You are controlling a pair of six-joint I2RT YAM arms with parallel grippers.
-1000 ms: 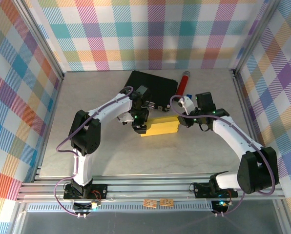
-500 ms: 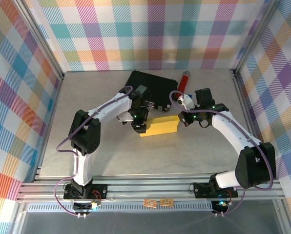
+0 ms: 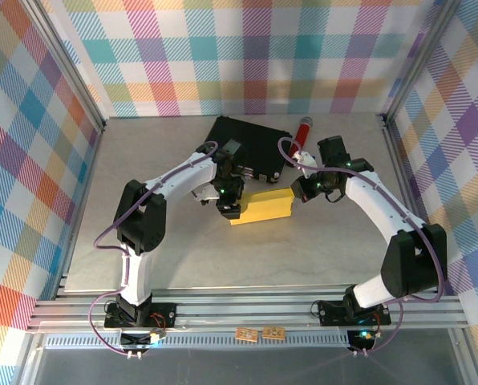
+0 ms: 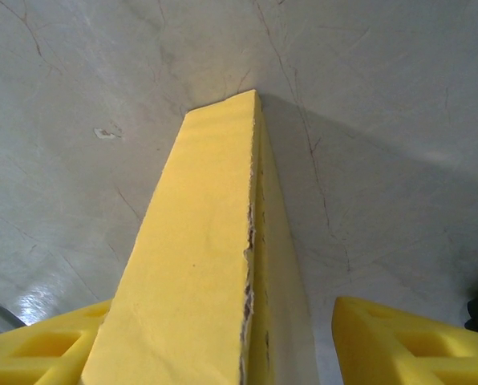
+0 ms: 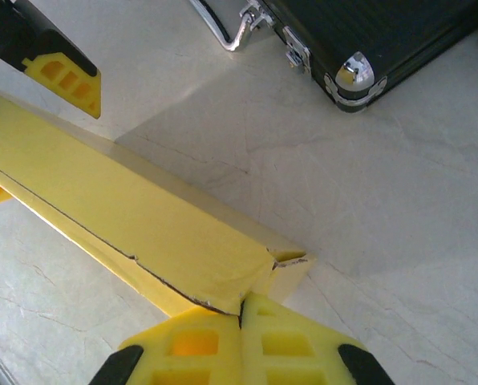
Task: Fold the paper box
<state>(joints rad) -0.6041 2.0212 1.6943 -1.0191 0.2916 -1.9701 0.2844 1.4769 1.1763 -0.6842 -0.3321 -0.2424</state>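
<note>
Right tool (image 5: 241, 321), clenched, pressed against one end of the bright yellow creased cardboard box (image 5: 143, 233); left tool (image 4: 223, 305), parted, straddled its other end, seemingly steadying it.

My left arm (image 3: 171, 183) reaches forward and bends inward at the elbow, wrist tipped down. My left claw (image 3: 228, 207) hangs low over the desk, its yellow fingers (image 4: 38, 353) spread apart. My right arm (image 3: 379, 212) arcs in from the other side, and my right claw (image 3: 300, 192) has both fingers (image 5: 303, 349) pressed flat together.
</note>
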